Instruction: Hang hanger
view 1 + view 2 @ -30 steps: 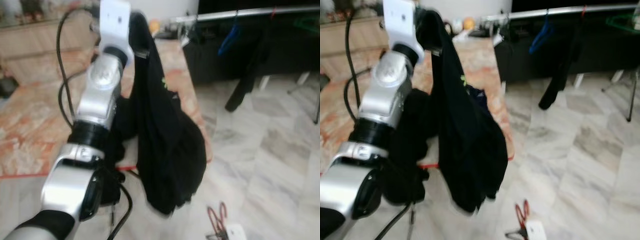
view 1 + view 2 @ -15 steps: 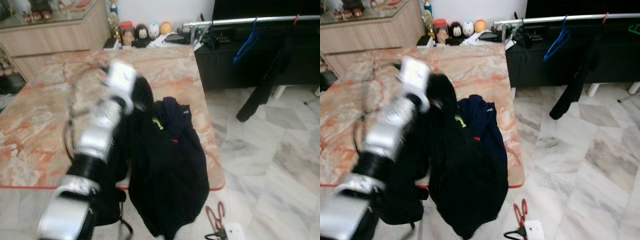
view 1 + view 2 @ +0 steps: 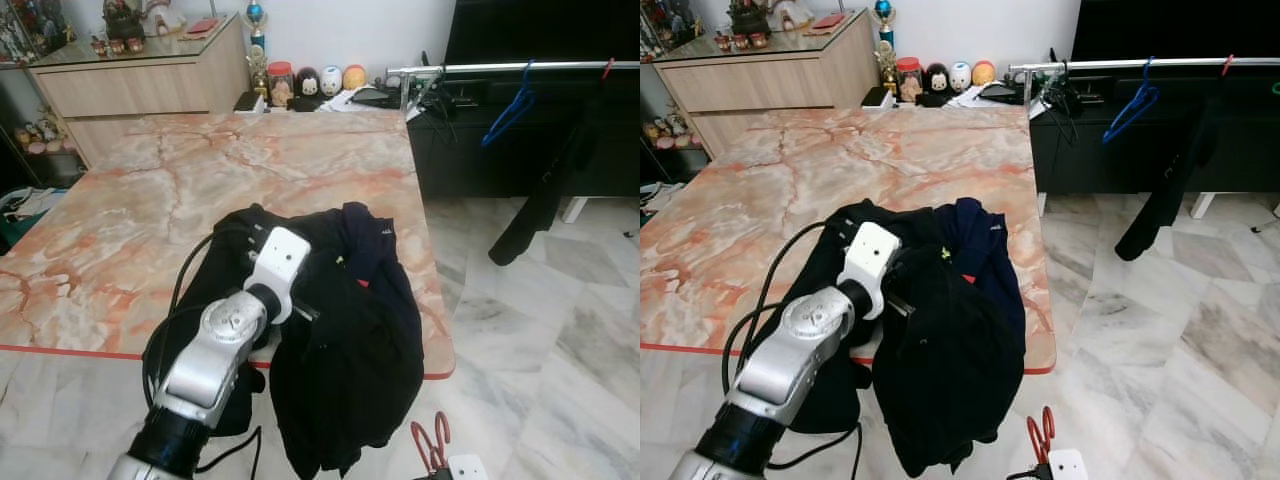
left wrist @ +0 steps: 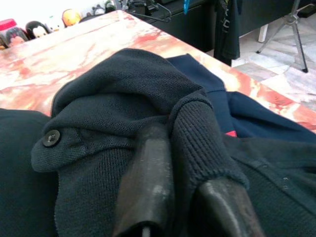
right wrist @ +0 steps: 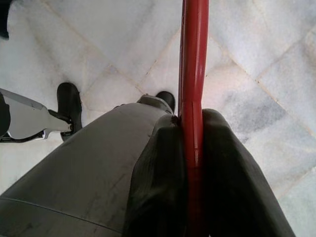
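A black polo shirt (image 3: 350, 360) lies over the front right edge of the marble table (image 3: 180, 170) and hangs off it. My left gripper (image 3: 308, 308) rests on it, shut on the shirt's ribbed collar (image 4: 197, 133). Under the shirt lies a navy garment (image 3: 368, 232). My right gripper (image 5: 192, 133) is shut on a red hanger (image 5: 193, 59), low over the marble floor. That red hanger (image 3: 432, 445) shows at the bottom of the eye views. A metal clothes rail (image 3: 520, 68) runs along the back right.
On the rail hang a blue hanger (image 3: 508, 100) and a black garment (image 3: 545, 195). A wooden cabinet (image 3: 140, 85) and small figurines (image 3: 310, 82) stand behind the table. Open marble floor (image 3: 540, 340) lies to the right, and a dark TV unit stands behind the rail.
My left arm has come down from high in front of the camera to the table, and the black shirt has dropped with it. The camera view has shifted too.
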Robot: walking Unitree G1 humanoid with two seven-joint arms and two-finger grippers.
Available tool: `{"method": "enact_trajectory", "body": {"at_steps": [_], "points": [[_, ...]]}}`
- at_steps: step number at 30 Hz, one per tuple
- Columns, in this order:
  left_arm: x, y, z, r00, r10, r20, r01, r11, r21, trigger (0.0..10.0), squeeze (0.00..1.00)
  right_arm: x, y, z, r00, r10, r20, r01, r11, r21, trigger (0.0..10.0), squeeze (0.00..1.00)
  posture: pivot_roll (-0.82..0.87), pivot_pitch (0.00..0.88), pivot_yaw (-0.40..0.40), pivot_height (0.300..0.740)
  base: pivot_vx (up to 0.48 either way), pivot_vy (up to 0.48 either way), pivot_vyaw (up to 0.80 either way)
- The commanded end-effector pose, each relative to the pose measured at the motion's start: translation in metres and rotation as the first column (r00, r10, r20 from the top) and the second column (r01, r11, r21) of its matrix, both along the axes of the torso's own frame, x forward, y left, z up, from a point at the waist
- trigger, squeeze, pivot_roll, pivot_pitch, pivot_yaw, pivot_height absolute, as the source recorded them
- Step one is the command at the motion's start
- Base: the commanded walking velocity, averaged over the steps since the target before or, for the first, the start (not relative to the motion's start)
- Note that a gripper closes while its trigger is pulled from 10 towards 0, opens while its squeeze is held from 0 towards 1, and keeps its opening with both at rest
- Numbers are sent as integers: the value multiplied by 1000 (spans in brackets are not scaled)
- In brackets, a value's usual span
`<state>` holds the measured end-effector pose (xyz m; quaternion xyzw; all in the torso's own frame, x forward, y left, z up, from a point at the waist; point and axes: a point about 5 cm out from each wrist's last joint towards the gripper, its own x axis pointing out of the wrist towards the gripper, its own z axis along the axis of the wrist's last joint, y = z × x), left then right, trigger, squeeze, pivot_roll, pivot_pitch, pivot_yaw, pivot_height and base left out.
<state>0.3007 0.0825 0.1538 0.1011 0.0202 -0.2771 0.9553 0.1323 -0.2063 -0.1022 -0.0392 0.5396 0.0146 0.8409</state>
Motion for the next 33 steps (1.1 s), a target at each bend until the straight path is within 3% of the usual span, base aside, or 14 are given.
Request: {"method": "enact_trajectory", "body": {"at_steps": [1, 10, 13, 22, 25, 33], "points": [[-2, 4, 9, 999, 19, 42, -19, 1000, 4, 10000, 1000, 0, 1, 0, 1000, 11, -1, -11, 1000, 1, 10000, 0, -42, 0, 55, 740, 0, 0, 0], [-1, 26, 32, 970, 156, 184, -149, 987, -51, 10000, 1000, -2, 1, -1, 1000, 10, -2, -10, 1000, 0, 10000, 0, -46, 0, 61, 740, 0, 0, 0], [-3, 28, 33, 968, 159, 195, -153, 987, -45, 10000, 1000, -2, 2, -1, 1000, 9, -2, -9, 1000, 0, 10000, 0, -47, 0, 63, 740, 0, 0, 0], [-36, 48, 8, 971, 189, 145, -188, 982, -20, 10000, 1000, -4, 2, -1, 1000, 0, -3, 0, 1000, -2, 10000, 0, -56, 0, 74, 740, 0, 0, 0], [-43, 52, 5, 972, 146, 183, -163, 983, 84, 10000, 1000, -3, 2, -1, 1000, 2, -4, -2, 1000, -3, 10000, 0, -44, 0, 70, 740, 0, 0, 0], [-53, 66, 15, 951, 220, 216, -220, 975, -22, 10000, 1000, -2, 0, -1, 1000, -6, 2, 6, 1000, -5, 10000, 0, -37, 0, 66, 740, 0, 0, 0]]}}
